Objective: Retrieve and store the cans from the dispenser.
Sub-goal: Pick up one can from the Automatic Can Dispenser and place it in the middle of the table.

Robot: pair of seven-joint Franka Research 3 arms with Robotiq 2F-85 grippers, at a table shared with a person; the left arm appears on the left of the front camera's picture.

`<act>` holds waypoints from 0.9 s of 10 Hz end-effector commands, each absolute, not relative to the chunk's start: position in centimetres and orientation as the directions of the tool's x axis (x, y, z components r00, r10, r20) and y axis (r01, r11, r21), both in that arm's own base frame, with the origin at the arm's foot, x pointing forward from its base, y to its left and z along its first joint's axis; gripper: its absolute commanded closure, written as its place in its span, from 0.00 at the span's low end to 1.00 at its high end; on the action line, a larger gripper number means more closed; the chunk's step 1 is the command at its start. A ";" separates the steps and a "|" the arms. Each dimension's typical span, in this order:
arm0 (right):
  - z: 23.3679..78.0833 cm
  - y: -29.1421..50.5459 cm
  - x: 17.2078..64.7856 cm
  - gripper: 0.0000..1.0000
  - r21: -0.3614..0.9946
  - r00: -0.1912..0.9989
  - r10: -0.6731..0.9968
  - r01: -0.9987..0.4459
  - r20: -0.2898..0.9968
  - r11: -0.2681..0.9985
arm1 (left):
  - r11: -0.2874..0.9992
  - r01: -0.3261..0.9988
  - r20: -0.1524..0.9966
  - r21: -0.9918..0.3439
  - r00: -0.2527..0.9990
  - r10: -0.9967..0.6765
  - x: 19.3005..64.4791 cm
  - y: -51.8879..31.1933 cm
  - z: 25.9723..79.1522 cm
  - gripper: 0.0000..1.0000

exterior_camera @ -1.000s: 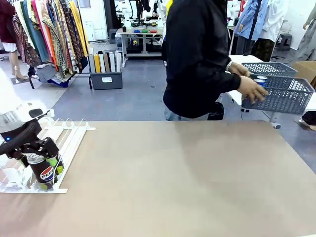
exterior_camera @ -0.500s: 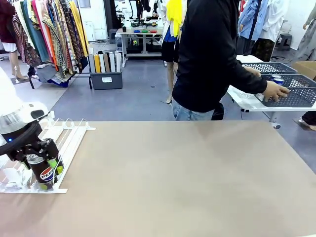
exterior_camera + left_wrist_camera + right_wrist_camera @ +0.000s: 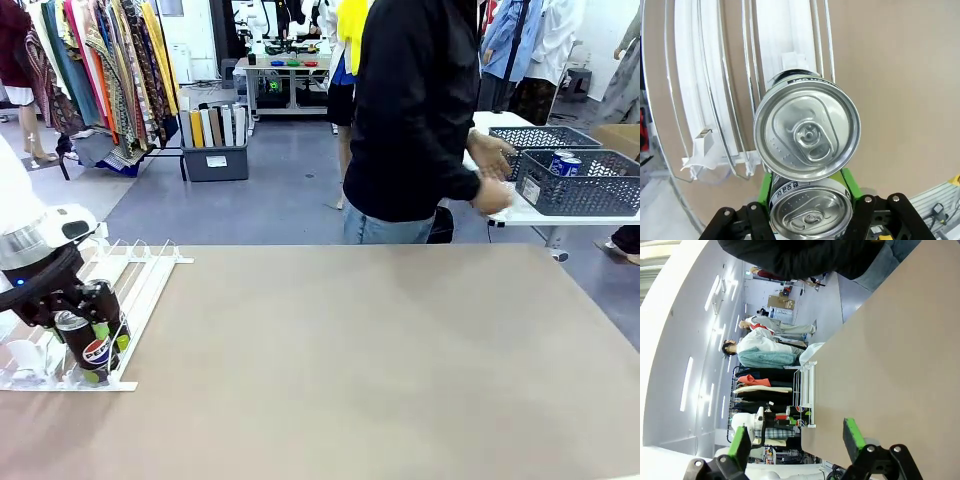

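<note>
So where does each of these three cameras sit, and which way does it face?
Front view: fixed between the arms, facing across the table at the person; the left claw is at the dispenser.
Left wrist view: on the left wrist, looking down its green pads, shut on a can, a second can behind.
Right wrist view: on the right wrist, rolled sideways, facing across the table; its open right claw shows.
Shared: front and left wrist views both show the gripped can and dispenser.

Person's hand (image 3: 492, 196) blurred, dispenser (image 3: 150, 275) cut off at left edge, lower can (image 3: 810, 215) rim partly hidden
</note>
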State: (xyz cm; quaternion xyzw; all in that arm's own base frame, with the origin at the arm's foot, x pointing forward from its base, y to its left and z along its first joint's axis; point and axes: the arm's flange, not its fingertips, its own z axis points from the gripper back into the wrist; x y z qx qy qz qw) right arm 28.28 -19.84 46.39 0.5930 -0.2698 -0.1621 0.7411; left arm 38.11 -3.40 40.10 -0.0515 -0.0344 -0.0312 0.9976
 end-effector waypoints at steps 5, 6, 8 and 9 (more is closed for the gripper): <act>46.7 -19.9 28.2 0.00 0.968 0.801 -0.562 -0.086 0.207 0.234 | 0.994 0.064 0.147 -0.093 0.988 -0.050 35.2 -4.0 49.4 1.00; 46.7 -19.9 28.2 0.00 0.968 0.801 -0.562 -0.086 0.207 0.234 | 0.993 0.064 0.177 -0.098 0.983 -0.046 34.1 -4.3 52.0 1.00; 46.7 -19.9 28.2 0.00 0.968 0.801 -0.562 -0.086 0.207 0.234 | 0.982 0.076 0.192 -0.176 0.981 -0.041 31.3 -4.5 57.6 1.00; 46.7 -19.9 28.2 0.00 0.968 0.801 -0.562 -0.086 0.207 0.234 | 0.976 0.080 0.208 -0.201 0.977 -0.037 30.6 -4.5 58.5 1.00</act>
